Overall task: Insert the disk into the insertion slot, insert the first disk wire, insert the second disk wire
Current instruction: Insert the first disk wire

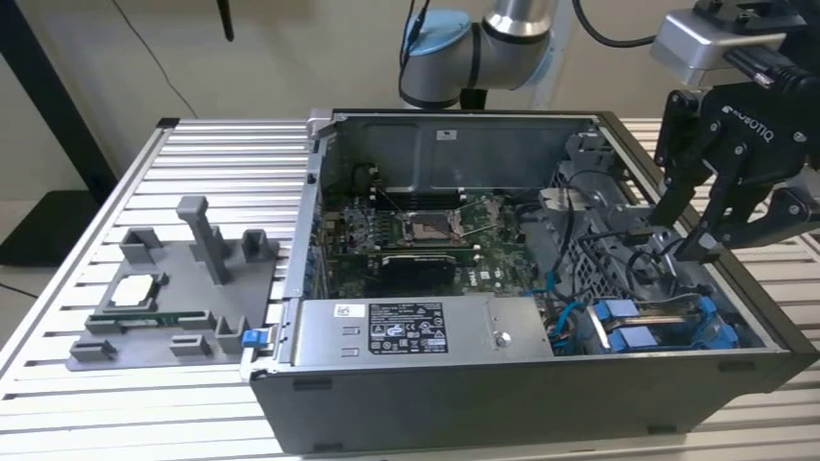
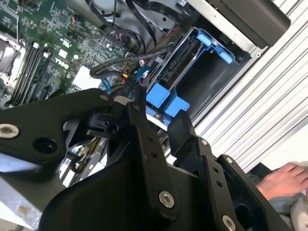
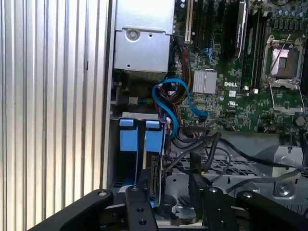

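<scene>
Insertion slot (image 1: 637, 325) near gripper (image 1: 681, 237), jaws apart

Exterior view sits high and back, looking down into the whole open dark-grey metal computer case (image 1: 513, 403). Both wrist views hang close over its near corner on the exterior view's right, sharing the blue-tabbed grey metal drive bay (image 2: 163, 98) (image 3: 132, 139) and green motherboard (image 2: 62, 33) (image 3: 236, 103).

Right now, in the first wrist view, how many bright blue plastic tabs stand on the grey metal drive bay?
2. One bright blue plastic tab sits by the case wall; the second tab is beside it, nearer the blue cable. More may be hidden.
</scene>
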`<state>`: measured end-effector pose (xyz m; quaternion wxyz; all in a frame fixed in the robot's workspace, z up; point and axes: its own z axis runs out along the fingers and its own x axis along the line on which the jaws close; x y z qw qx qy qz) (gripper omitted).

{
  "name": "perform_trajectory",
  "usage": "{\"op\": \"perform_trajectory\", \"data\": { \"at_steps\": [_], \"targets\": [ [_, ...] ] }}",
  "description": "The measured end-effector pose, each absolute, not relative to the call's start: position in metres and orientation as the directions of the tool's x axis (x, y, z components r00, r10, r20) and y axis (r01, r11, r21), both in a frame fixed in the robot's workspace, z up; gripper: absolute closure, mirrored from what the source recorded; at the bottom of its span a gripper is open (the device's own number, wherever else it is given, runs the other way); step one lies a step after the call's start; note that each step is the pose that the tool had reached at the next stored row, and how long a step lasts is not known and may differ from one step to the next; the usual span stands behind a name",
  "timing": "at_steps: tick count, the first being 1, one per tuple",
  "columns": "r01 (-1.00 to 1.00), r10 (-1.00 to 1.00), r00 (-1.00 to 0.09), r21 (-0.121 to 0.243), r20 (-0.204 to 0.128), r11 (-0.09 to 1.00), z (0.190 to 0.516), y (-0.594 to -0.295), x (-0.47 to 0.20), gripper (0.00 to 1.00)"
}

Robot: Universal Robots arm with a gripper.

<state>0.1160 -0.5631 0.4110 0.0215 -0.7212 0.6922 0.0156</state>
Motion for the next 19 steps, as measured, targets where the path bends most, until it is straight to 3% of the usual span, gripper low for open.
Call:
{"op": "perform_trajectory", "data": {
  "at_steps": [5, 19],
  "targets": [
    [-0.999, -0.998, 0.04, 0.007, -0.046, -0.041, 0.408, -0.559, 0.116, 0.0],
    [-0.999, -0.998, 0.039, 0.008, -0.046, -0.039, 0.397, -0.546, 0.112, 0.0]
  ]
}}
